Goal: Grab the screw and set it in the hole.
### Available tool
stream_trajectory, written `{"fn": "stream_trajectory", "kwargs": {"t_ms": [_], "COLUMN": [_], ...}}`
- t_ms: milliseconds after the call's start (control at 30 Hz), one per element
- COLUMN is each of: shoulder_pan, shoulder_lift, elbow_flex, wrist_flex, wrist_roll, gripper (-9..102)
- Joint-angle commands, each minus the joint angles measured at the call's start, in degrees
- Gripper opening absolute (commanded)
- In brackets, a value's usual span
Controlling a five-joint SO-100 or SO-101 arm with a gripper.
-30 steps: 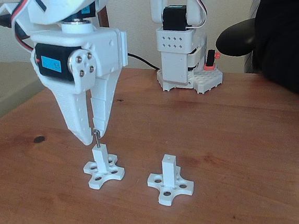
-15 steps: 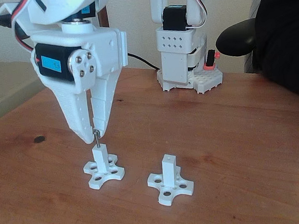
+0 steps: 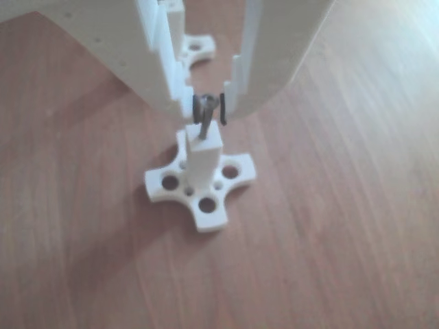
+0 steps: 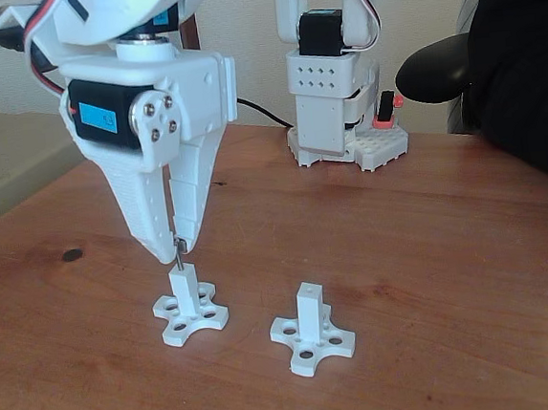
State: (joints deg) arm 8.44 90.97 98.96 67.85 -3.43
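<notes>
The thin dark screw [image 3: 203, 125] stands nearly upright with its tip in the hole [image 3: 203, 140] in the end face of a white square post [image 3: 206, 159] on a cross-shaped base [image 3: 206, 205]. My gripper [image 3: 209, 108] hangs over it, fingers pointing down. The screw head rests against the left finger in the other view, and a sliver of wood shows between it and the right finger's dark pad. In the fixed view the screw [image 4: 177, 256] rises from the left post [image 4: 182, 285] between the tips of the gripper [image 4: 173, 251].
A second white post on its cross base [image 4: 311, 328] stands to the right of the first. At the back of the wooden table sits another white arm's base [image 4: 337, 103]. A black rounded object [image 4: 435, 68] and dark clothing [image 4: 525, 58] are at the right edge.
The gripper has stayed in about the same place over the screw. The screw stays standing in the left post.
</notes>
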Motion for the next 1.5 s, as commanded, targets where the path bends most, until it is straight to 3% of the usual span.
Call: {"fn": "stream_trajectory", "kwargs": {"t_ms": [0, 800, 1467], "shoulder_pan": [-0.6, -0.3, -1.8], "shoulder_lift": [1.9, 1.8, 2.0], "elbow_flex": [-3.3, -4.2, -12.1], "wrist_flex": [0.5, -1.1, 3.4], "wrist_roll": [-0.4, -1.1, -1.8], "gripper": [3, -4, -4]}}
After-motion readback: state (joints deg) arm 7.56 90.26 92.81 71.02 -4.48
